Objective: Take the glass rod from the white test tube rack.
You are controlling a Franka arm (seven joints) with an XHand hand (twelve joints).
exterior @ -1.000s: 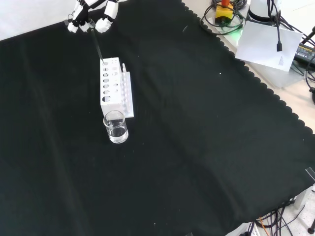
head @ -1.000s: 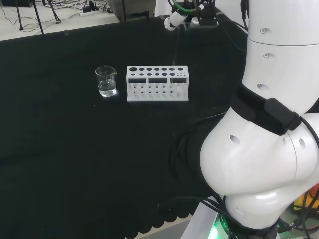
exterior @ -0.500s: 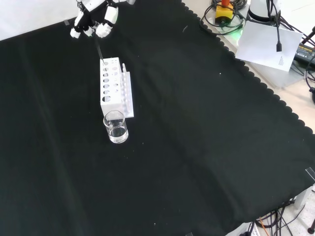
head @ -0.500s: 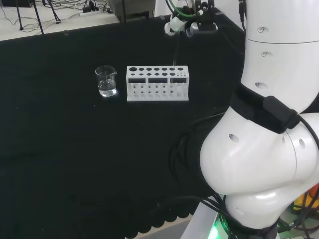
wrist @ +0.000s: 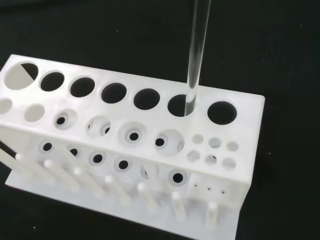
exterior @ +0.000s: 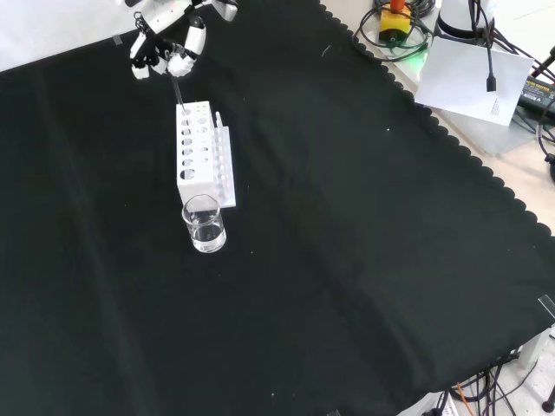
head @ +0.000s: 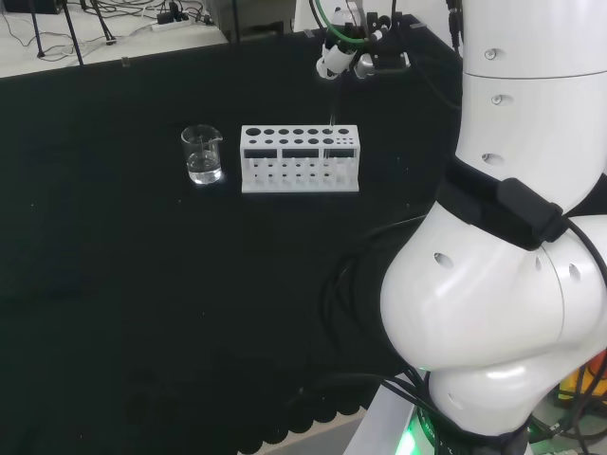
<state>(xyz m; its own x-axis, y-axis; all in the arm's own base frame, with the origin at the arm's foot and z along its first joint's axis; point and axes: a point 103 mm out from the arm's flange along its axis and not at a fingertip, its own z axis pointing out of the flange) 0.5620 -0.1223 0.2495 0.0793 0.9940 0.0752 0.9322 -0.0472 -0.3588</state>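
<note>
hand (exterior: 169, 54) pinches the top of the glass rod (wrist: 196, 57), upright so it can slide free of its hole | rod's lower end sits down through a back-row hole of the white test tube rack (exterior: 201, 154) | beaker (exterior: 205, 224) stands at the rack's 6 o'clock in the front view, on the table (exterior: 347, 260), clear of the lift.

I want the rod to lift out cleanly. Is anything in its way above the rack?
Nothing visible. The hand grips the glass rod, whose lower end sits in a hole of the white rack; the beaker stands off its other end.
</note>
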